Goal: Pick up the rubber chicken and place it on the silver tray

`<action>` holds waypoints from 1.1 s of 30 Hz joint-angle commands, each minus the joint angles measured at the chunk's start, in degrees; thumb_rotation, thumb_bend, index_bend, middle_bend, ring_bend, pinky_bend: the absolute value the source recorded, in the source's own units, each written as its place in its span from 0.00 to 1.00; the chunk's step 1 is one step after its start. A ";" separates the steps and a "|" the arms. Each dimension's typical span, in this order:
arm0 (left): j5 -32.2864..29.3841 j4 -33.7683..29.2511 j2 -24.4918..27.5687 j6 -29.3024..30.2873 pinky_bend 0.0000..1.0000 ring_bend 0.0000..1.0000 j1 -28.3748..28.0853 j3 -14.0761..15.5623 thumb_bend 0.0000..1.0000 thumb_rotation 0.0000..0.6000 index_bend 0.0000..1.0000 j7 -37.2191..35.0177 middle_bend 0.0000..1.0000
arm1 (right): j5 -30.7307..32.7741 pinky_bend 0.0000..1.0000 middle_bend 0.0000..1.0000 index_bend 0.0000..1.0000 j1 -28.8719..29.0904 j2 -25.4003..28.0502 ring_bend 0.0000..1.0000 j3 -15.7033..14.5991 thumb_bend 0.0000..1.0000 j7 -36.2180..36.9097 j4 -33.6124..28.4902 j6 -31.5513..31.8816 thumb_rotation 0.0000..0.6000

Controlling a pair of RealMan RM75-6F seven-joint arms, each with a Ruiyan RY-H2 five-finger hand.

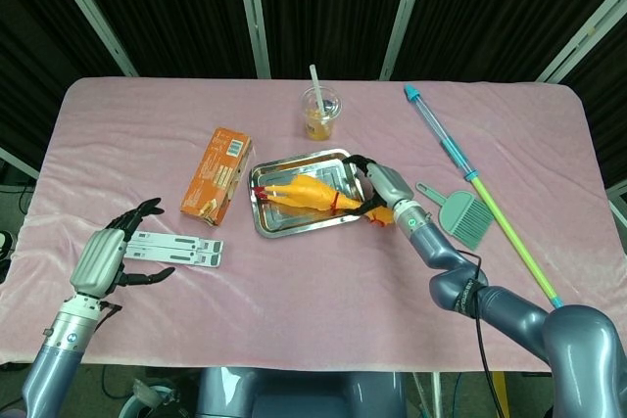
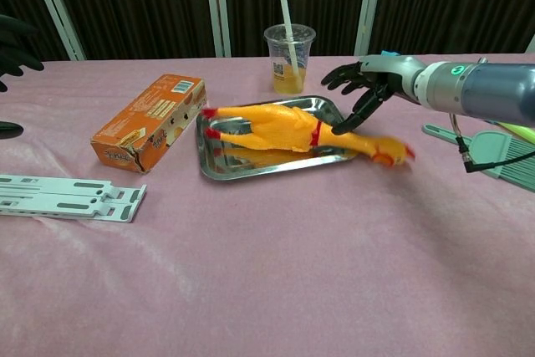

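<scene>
The yellow rubber chicken [image 1: 306,196] [image 2: 272,129] lies lengthwise in the silver tray [image 1: 323,171] [image 2: 251,172]. Its neck crosses the tray's right rim, and its head rests on the pink cloth. My right hand [image 1: 378,188] [image 2: 368,86] hovers over the tray's right end with fingers spread. It holds nothing, and one fingertip reaches down close to the chicken's neck. My left hand [image 1: 106,257] [image 2: 12,37] stays far off at the left, fingers apart and empty, above the table's near left part.
An orange box [image 1: 216,175] [image 2: 149,121] lies left of the tray. A plastic cup with a straw [image 1: 319,113] [image 2: 289,58] stands behind it. A flat white strip [image 1: 176,250] [image 2: 71,196] lies near my left hand. A teal brush [image 1: 460,217] and a long blue-green stick [image 1: 470,178] lie at the right.
</scene>
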 commanded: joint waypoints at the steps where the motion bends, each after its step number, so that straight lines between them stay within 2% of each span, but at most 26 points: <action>1: 0.05 0.05 -0.06 -0.09 0.23 0.18 0.03 -0.13 0.00 1.00 0.09 0.04 0.20 | 0.35 0.16 0.05 0.01 -0.10 -0.12 0.04 0.19 0.08 -0.40 0.18 0.20 1.00; 11: 0.19 -0.09 0.25 0.17 0.23 0.18 0.37 -0.86 0.00 1.00 0.09 0.30 0.20 | -0.17 0.16 0.05 0.01 -1.44 1.77 0.05 0.81 0.08 -1.53 -1.82 3.12 1.00; 14: 0.28 0.13 0.91 0.21 0.20 0.18 0.47 -0.97 0.00 1.00 0.09 0.81 0.21 | -1.05 0.18 0.07 0.09 -2.73 3.60 0.10 0.73 0.12 -2.14 -3.64 5.60 1.00; 16: 0.14 0.53 1.65 0.55 0.19 0.18 0.71 -1.14 0.00 1.00 0.10 1.53 0.21 | -2.07 0.22 0.12 0.17 -4.21 5.14 0.15 0.43 0.20 -3.13 -5.10 8.66 1.00; 18: -0.12 0.86 2.29 1.11 0.19 0.18 1.07 -1.29 0.00 1.00 0.10 2.45 0.21 | -2.70 0.25 0.17 0.23 -5.70 6.37 0.19 0.29 0.24 -4.03 -6.36 11.67 1.00; 23: -1.02 1.55 3.58 3.07 0.19 0.18 2.62 -1.41 0.01 1.00 0.11 4.08 0.21 | -4.21 0.28 0.22 0.30 -10.95 10.84 0.22 -0.34 0.28 -5.51 -11.07 20.08 1.00; 28: -0.52 2.85 5.63 2.81 0.14 0.18 3.79 -0.15 0.02 1.00 0.13 3.80 0.21 | -6.31 0.24 0.22 0.28 -16.35 15.20 0.20 -2.57 0.28 -9.95 -13.75 27.71 1.00; 33: -1.13 4.43 6.60 3.91 0.13 0.16 5.34 0.41 0.01 1.00 0.13 4.80 0.20 | -7.93 0.16 0.21 0.14 -21.95 18.97 0.10 -5.82 0.29 -14.28 -15.94 33.50 1.00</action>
